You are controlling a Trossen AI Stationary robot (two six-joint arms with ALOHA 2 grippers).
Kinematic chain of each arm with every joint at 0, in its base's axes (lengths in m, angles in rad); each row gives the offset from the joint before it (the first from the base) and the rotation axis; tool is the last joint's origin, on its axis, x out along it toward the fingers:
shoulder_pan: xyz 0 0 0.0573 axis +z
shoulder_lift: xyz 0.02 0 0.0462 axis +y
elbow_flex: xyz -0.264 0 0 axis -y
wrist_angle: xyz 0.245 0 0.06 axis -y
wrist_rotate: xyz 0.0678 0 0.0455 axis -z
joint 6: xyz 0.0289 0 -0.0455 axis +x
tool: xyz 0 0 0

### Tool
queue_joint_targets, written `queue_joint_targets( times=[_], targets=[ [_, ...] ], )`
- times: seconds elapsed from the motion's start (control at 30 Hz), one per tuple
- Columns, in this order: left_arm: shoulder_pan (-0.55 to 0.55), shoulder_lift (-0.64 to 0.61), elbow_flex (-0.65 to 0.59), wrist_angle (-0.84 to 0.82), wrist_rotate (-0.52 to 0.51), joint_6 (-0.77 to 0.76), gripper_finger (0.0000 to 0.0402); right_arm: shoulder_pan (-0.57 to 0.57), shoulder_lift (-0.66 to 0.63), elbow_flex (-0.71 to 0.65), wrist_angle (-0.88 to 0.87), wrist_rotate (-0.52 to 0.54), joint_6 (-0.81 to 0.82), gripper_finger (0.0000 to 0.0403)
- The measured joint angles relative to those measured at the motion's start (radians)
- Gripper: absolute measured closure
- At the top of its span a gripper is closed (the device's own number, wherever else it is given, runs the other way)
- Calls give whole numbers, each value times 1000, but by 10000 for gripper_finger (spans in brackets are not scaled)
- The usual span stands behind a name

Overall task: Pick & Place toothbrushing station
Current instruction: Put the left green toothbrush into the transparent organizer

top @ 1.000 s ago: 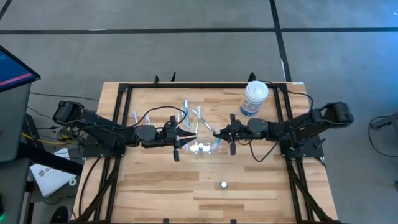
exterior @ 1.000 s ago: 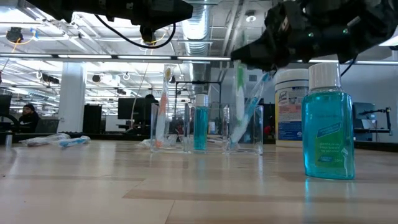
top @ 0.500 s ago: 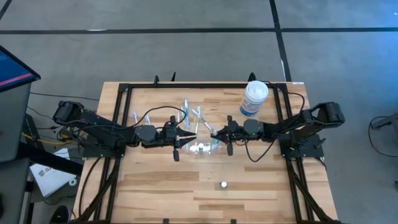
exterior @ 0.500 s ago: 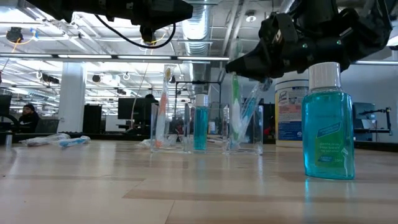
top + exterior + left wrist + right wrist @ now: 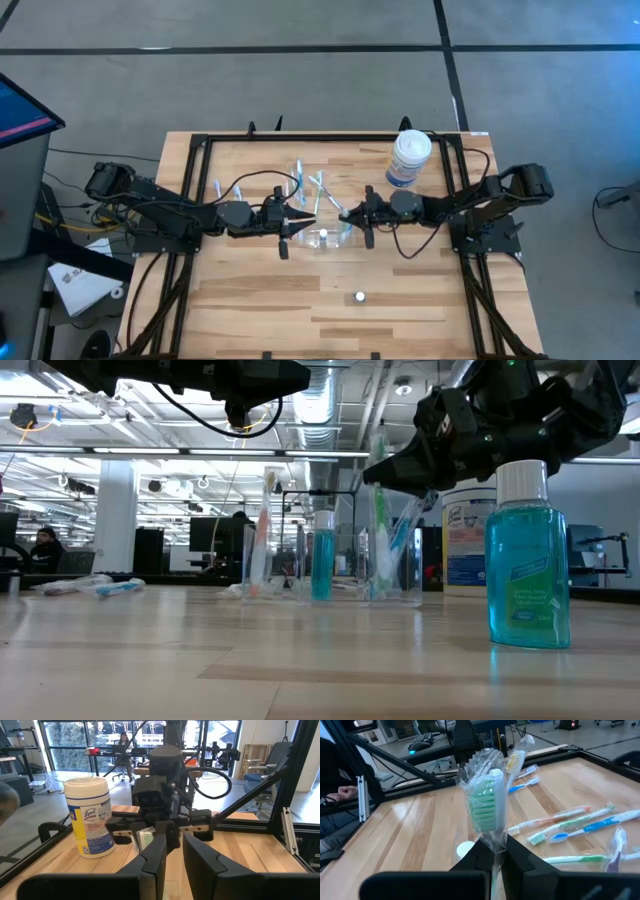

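The toothbrushing station [image 5: 322, 238] is a clear holder with compartments [image 5: 330, 560] at mid-table. An orange toothbrush [image 5: 262, 530] stands in its left compartment and a small bottle of blue liquid [image 5: 322, 555] in the middle one. My right gripper [image 5: 345, 215] [image 5: 494, 851], at the station's right end, is shut on a wrapped green toothbrush [image 5: 487, 805] [image 5: 379, 530]. A blue-green brush [image 5: 402, 535] leans in that right compartment. My left gripper [image 5: 303, 222] [image 5: 173, 851] hangs level above the station's left end, its fingers a little apart with nothing between them. My right gripper pinches the green toothbrush's wrapped neck [image 5: 495, 839], just below the head, between its two fingers. The fingers come nearly level from the table's right and lie across the brush. The brush stands upright, head up, with its handle [image 5: 379, 550] down inside the right compartment.
Several wrapped toothbrushes [image 5: 310, 185] [image 5: 580, 820] lie loose on the table beyond the station. A large white tub [image 5: 408, 158] [image 5: 90, 817] stands at the far right. A bottle of blue mouthwash [image 5: 528, 570] stands near the front edge, its white cap [image 5: 360, 296] showing from above.
My right gripper has sunk a little and edged toward the table's left with the green toothbrush. The brush has come from above the right compartment down into it and stands more upright.
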Motion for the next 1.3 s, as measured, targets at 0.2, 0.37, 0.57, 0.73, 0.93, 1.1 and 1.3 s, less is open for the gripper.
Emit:
queue_joint_targets(
  times=[0.2,0.37,0.57,0.73,0.93,1.1,1.3],
  targets=[
    [0,0,0,0,0,0,341,-2,0,0,-3,0,1,397],
    [0,0,0,0,0,0,341,7,0,0,-5,0,2,392],
    [0,0,0,0,0,0,341,26,0,0,-9,0,2,394],
    [0,0,0,0,0,0,341,26,0,0,-19,0,2,391],
    [0,0,0,0,0,0,341,26,0,0,-27,0,2,392],
    [0,0,0,0,0,0,341,26,1,0,-36,0,3,383],
    [0,0,0,0,0,0,341,33,1,-1,-37,0,3,360]
  ],
)
